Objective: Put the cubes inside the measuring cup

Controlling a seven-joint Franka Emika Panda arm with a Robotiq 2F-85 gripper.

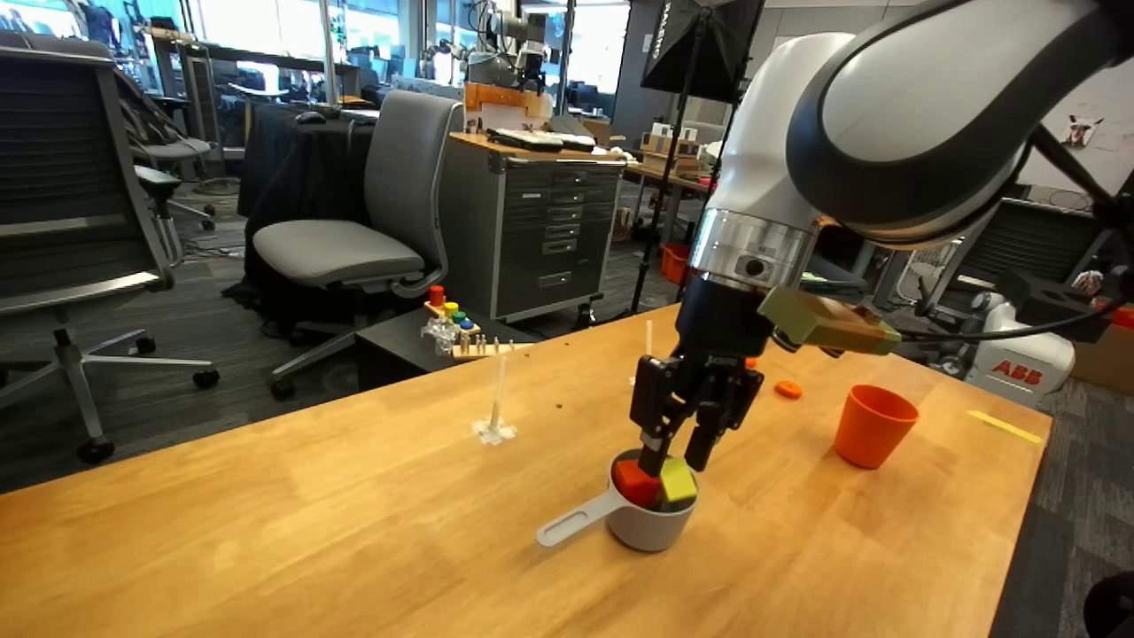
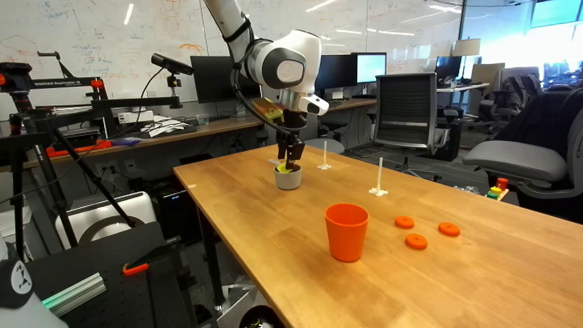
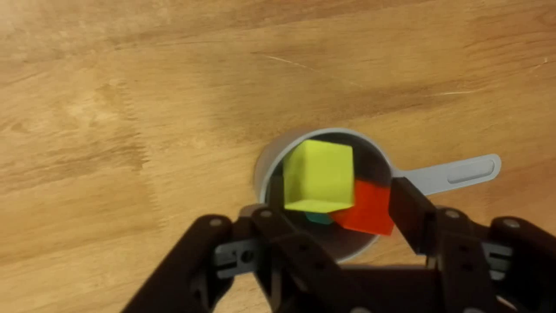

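The grey measuring cup (image 1: 651, 530) stands upright on the table; it shows in all views (image 2: 288, 181) (image 3: 268, 163). Inside it are the yellow-green cube (image 1: 679, 480) and the red cube (image 1: 634, 483). In the wrist view the yellow-green cube (image 3: 323, 176) sits higher and partly covers the red cube (image 3: 369, 208), which leans toward the rim. A teal patch (image 3: 319, 218) shows beneath them, mostly hidden. My gripper (image 1: 675, 459) is open at the cup mouth, fingers apart. In the wrist view one finger is beside the yellow-green cube, the other beside the red cube, with a gap between.
An orange-red cup (image 2: 347, 234) stands on the table, with flat orange pieces (image 2: 416, 241) near it. Two thin white upright sticks (image 1: 499, 394) (image 2: 325, 155) are taped to the table. A yellow strip (image 1: 1004, 426) lies near the table edge.
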